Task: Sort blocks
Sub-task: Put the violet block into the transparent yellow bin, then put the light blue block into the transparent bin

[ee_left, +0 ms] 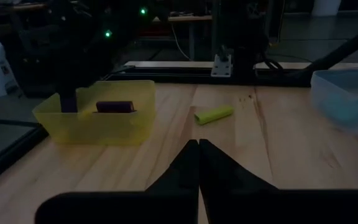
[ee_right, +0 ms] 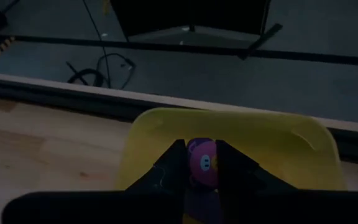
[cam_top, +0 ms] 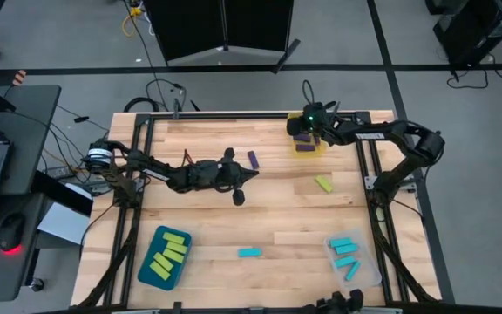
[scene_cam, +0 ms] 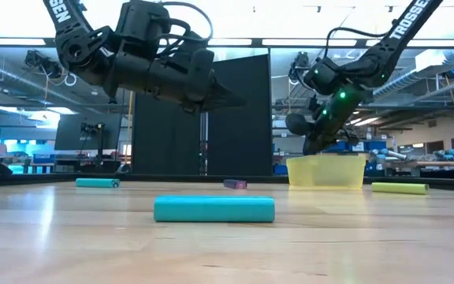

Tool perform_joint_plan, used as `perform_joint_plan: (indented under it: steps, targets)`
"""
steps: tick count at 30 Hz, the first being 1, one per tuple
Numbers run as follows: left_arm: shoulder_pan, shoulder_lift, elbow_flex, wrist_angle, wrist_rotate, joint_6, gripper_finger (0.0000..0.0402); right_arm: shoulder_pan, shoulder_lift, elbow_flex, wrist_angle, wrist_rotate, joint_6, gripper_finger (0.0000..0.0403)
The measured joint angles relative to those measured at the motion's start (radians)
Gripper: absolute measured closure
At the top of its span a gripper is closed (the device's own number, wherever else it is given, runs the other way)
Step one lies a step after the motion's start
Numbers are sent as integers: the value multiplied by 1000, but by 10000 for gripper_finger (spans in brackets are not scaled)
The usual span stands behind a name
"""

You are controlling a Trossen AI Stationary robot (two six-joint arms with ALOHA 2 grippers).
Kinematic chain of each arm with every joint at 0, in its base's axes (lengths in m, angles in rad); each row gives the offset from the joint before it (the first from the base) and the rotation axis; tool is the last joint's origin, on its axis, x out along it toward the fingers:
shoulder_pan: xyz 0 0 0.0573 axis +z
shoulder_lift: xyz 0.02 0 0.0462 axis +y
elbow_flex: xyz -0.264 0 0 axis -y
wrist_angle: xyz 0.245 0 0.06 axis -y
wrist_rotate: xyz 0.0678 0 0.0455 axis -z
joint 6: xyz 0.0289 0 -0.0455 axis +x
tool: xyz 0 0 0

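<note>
Purple block (ee_right: 202,163) | in R gripper (ee_right: 201,163) | over yellow bin (ee_right: 272,140)

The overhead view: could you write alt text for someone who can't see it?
Two dark robot arms reach over a wooden table: the right gripper over a yellow bin, the left gripper shut mid-table. Green blocks fill a teal bin, cyan blocks a clear bin.

The wooden table (cam_top: 234,218) carries three bins — yellow (cam_top: 307,146), teal (cam_top: 164,258), clear (cam_top: 353,260) — plus loose blocks (cam_top: 250,253).
</note>
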Motion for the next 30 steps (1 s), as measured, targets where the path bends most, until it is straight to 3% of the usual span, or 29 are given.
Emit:
perform_joint_plan:
  steps: [2, 9, 14, 17, 22, 26, 30]
  targets:
    - [0, 0, -1, 0, 0, 0, 391, 0, 3, 0, -1, 0, -1, 316]
    - [0, -7, -1, -6, -1, 0, 391, -5, -87, -1, -62, -3, -33, 200]
    - [0, -22, -1, -18, -2, 1, 391, 4, -244, -1, -150, -7, -109, 172]
    - [0, -47, -1, -53, 0, 1, 392, 42, -363, -1, -266, -30, -140, 191]
    - [-3, -80, -1, -91, 7, 4, 392, 183, -540, -1, -511, -101, -156, 275]
    - [-6, -88, -1, -90, 69, 5, 392, 387, -596, -1, -626, -168, -126, 338]
    - [-17, -88, -1, -91, 102, 5, 392, 628, -554, -1, -616, -172, -70, 355]
